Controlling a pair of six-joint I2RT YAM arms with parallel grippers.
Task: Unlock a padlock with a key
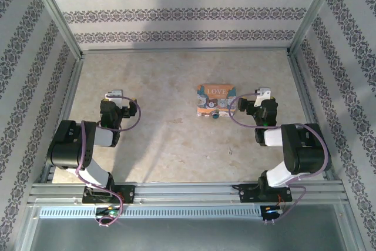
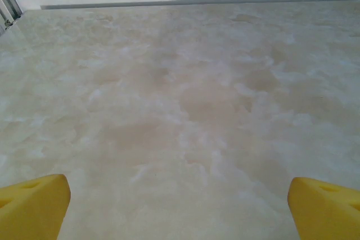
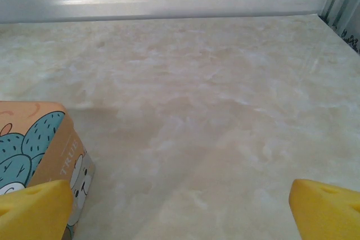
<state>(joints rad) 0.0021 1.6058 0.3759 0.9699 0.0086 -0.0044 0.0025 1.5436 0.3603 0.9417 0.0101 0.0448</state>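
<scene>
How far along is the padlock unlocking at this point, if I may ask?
Nothing looks done. In hand: nothing; the left gripper and right gripper are open and empty. The padlock may be the teal speck at the orange tin's near edge. Left: finding the key, gripping both, unlocking.

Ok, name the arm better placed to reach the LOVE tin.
Right. The right gripper sits open just beside the tin, seen in its wrist view; the left gripper is farther off.

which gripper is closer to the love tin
Right. The right gripper sits just right of the orange LOVE tin; the left gripper is far off to its left.
</scene>
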